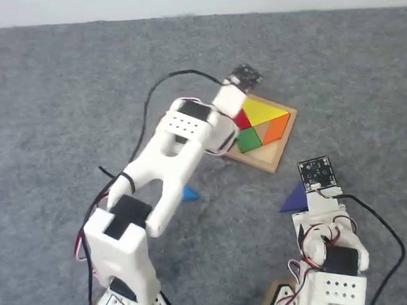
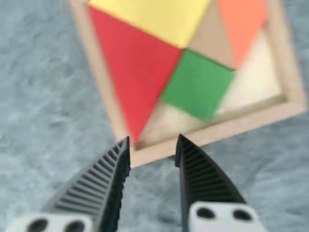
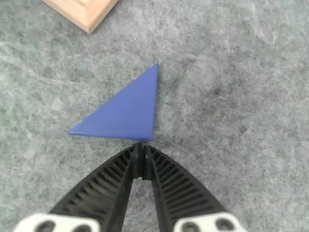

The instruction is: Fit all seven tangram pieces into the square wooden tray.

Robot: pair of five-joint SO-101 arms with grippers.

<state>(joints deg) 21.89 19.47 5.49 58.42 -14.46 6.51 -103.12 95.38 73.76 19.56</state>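
The square wooden tray lies right of centre and holds a yellow triangle, a red triangle, a green square and an orange piece. My left gripper hovers open over the tray's rim, just off the red triangle's tip, with nothing between its fingers. A dark blue triangle lies flat on the carpet. My right gripper is shut, its tips right at that triangle's edge. A light blue piece peeks out from under the left arm.
Grey carpet covers the whole table. Bare tray floor shows beside the green square. A corner of the tray sits beyond the dark blue triangle. The left arm's body spans the middle, with open carpet at the far left and far right.
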